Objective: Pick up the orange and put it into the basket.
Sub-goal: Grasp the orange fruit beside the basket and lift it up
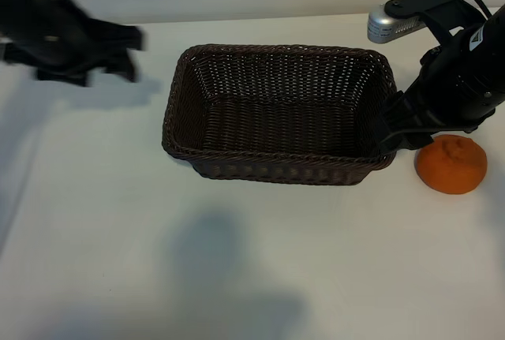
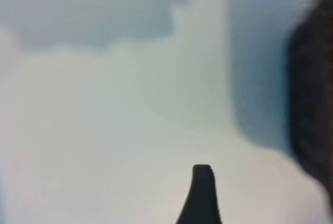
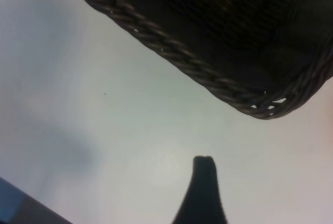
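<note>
The small round dimpled orange (image 1: 450, 164) sits on the white table at three o'clock of the dark brown woven wicker basket (image 1: 278, 168), just beside it. My right gripper (image 1: 392, 140) hangs spread and empty at the orange's nine o'clock, far nearer than my left gripper (image 1: 126, 52), which is blurred at the far left; I cannot tell its fingers.

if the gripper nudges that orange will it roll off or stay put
The orange looks slightly flattened and sits apart from the basket on the smooth table, so it would probably slide or wobble rather than roll far. Its dimpled skin should give fair grip, and it probably yields a little under pressure.
</note>
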